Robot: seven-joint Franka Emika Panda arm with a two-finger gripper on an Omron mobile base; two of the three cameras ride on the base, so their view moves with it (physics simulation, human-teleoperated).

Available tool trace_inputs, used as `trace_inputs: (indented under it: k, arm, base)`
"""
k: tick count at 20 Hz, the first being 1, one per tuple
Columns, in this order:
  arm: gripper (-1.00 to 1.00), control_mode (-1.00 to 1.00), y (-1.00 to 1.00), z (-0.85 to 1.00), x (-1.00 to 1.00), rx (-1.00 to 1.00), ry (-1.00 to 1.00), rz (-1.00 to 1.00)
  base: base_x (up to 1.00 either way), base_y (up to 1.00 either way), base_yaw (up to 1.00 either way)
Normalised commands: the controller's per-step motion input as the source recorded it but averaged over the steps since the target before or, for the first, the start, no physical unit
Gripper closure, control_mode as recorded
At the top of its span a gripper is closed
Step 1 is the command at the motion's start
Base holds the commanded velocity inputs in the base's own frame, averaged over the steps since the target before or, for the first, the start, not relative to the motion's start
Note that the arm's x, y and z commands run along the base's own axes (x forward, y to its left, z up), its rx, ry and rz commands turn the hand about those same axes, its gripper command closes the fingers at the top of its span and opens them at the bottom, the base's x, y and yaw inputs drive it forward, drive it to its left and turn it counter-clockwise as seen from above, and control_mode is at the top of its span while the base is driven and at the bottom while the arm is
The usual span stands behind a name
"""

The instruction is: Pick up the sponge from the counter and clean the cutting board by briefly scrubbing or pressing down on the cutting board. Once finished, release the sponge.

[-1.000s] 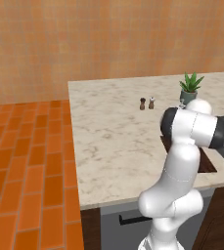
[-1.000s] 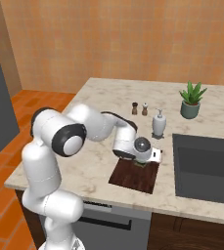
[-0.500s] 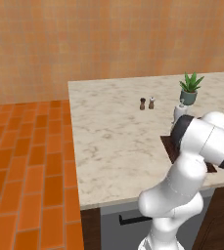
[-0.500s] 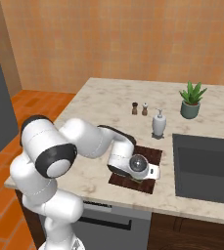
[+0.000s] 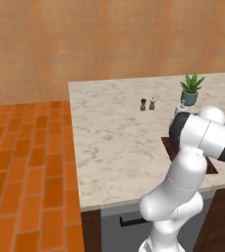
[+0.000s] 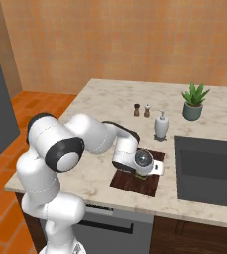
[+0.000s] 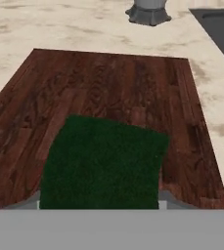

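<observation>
The dark green sponge [image 7: 103,161] lies flat on the dark brown cutting board [image 7: 108,83], low in the hand view. My gripper [image 7: 100,202] is shut on the sponge, one grey fingertip at each of its near corners. In the right base view the hand [image 6: 142,162] hangs low over the cutting board [image 6: 127,182], which lies on the beige counter [image 6: 100,99] beside the sink. In the left base view my arm covers most of the cutting board [image 5: 168,146]; only its edges show.
A white soap dispenser [image 6: 160,126] stands just behind the board. The dark sink basin [image 6: 209,168] lies to its right. A potted plant [image 6: 193,101] and two small shakers [image 6: 141,110] stand farther back. Open counter [image 5: 114,138] stretches to the left.
The hand has slid with the sponge across the board toward the counter's front edge, and the elbow has swung round with it. The grip on the sponge has stayed the same.
</observation>
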Motion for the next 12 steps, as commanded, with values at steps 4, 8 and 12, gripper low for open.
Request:
trace_inputs:
  k: [4, 8, 12]
  arm:
    - [1.0, -1.0, 0.0, 0.0, 0.56, 0.0, -0.06, 0.0]
    - [1.0, -1.0, -0.04, 0.0, 0.54, 0.0, -0.07, 0.0]
    - [1.0, -1.0, -0.08, 0.0, 0.46, 0.0, -0.04, 0.0]
  base:
    - [0.0, 0.0, 0.0]
    - [0.0, 0.0, 0.0]
    - [0.0, 0.0, 0.0]
